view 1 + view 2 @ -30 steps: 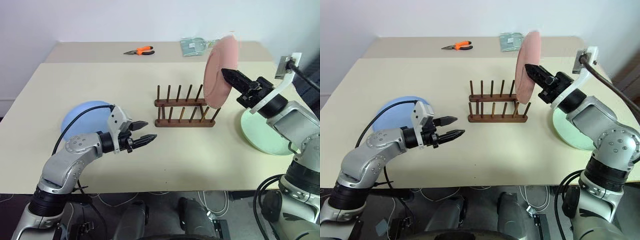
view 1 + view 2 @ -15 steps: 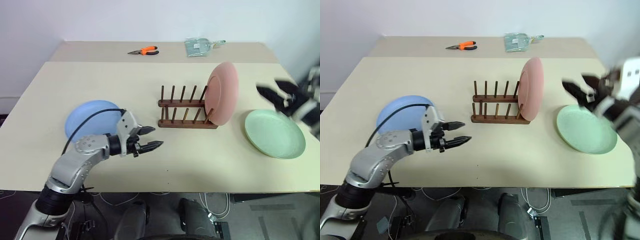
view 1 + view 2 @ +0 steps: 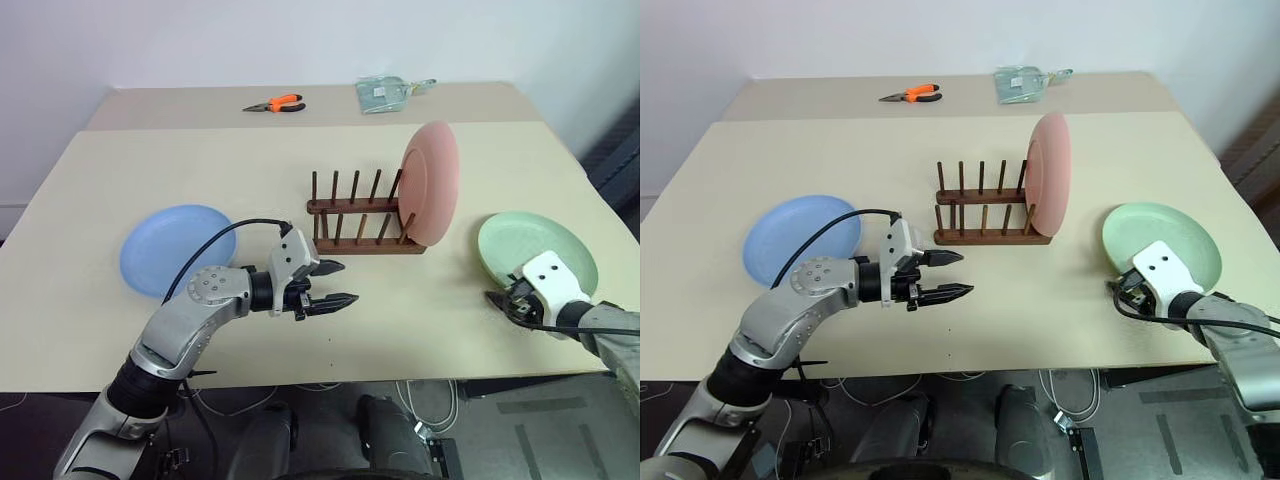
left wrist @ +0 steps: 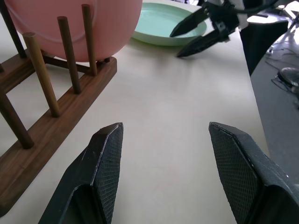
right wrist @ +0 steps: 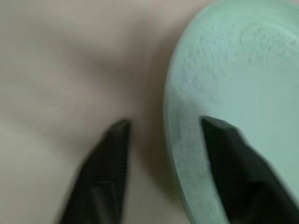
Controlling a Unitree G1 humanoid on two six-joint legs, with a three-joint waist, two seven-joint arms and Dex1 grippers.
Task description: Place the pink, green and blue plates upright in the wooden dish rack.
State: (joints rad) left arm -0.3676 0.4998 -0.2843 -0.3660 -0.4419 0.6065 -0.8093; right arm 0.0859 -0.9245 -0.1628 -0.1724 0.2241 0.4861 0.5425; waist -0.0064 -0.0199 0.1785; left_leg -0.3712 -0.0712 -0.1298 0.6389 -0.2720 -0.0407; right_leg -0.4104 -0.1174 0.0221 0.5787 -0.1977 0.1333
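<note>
Left gripper (image 3: 343,283): jaws apart, holding nothing, hovering over the beige table (image 3: 200,170) in front of the small dark brown wooden dish rack (image 3: 362,212).
Right gripper (image 5: 163,140): fingers parted astride the near rim of the pale mint green round matte plate (image 3: 536,250), right of the rack; contact cannot be told.
Salmon pink round matte plate (image 3: 432,183): upright at the rack's right end, between thin pegs.
Light blue round matte plate (image 3: 176,249): flat, left of the rack.

pink plate (image 3: 432,183) salmon | green plate (image 3: 537,251) mint | blue plate (image 3: 176,250) light blue | rack (image 3: 362,215) dark brown
</note>
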